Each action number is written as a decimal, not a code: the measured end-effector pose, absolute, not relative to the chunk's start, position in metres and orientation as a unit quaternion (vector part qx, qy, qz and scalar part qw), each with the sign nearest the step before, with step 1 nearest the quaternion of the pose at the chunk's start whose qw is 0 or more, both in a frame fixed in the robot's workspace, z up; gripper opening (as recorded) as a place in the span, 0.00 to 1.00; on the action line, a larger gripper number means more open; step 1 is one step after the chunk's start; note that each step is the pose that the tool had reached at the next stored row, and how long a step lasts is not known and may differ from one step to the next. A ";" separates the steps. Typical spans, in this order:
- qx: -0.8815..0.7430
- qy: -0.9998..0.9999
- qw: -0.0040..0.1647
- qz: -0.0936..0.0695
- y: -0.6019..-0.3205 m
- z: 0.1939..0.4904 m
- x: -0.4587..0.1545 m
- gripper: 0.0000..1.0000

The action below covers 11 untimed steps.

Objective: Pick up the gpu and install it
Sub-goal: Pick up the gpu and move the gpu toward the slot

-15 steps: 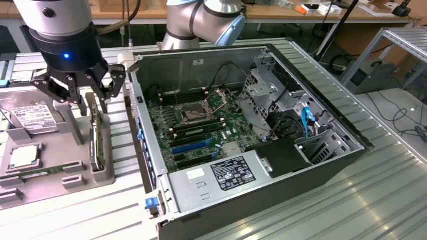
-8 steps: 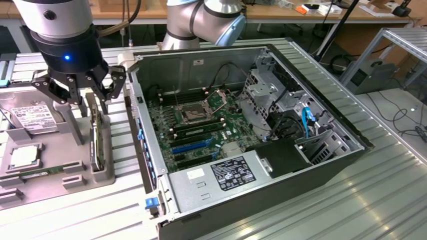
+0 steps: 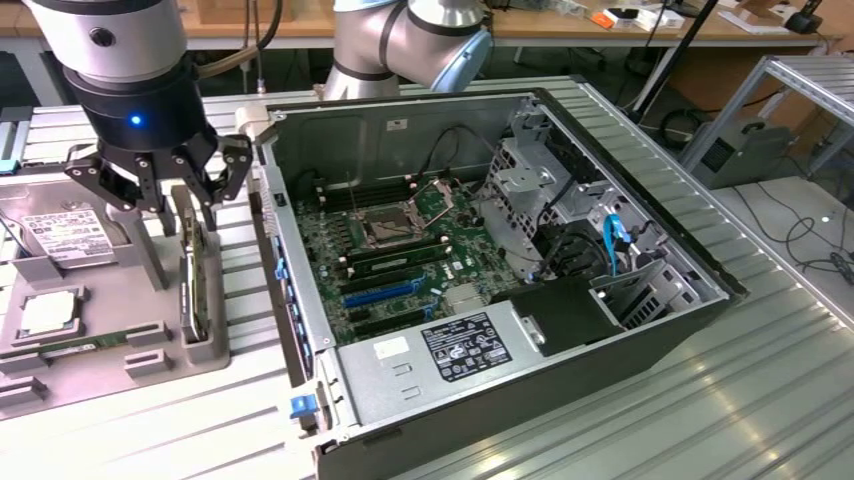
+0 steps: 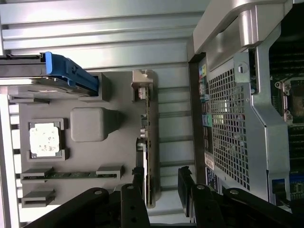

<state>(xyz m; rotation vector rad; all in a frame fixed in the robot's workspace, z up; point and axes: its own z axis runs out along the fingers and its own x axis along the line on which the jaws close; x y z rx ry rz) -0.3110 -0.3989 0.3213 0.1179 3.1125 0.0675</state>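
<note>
The gpu (image 3: pixel 196 275) is a thin dark card standing on its edge in a slot of the grey holder tray (image 3: pixel 80 375), at the exterior view's left beside the open computer case. My gripper (image 3: pixel 171 200) hangs over the card's far end, open, with a black finger on each side of it. In the wrist view the gpu (image 4: pixel 147 137) runs edge-on between my fingertips (image 4: pixel 137 187), and the gripper (image 4: pixel 161 185) has one finger close against the card and the other a clear gap away. Nothing is gripped.
The tray also holds a silver hard drive (image 3: pixel 64 235), a processor (image 3: pixel 47 315) and a memory stick (image 3: pixel 80 345). The open case (image 3: pixel 641 300) lies on its side with the motherboard (image 3: pixel 387 250) and blue slots (image 3: pixel 378 291) exposed. Its metal wall (image 3: pixel 274 250) stands right beside the card.
</note>
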 end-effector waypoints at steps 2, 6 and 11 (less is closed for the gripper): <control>0.038 0.999 0.013 0.022 -0.399 0.321 -0.311 0.42; 0.038 0.999 0.013 0.022 -0.399 0.319 -0.311 0.42; 0.038 0.999 0.013 0.022 -0.399 0.317 -0.311 0.42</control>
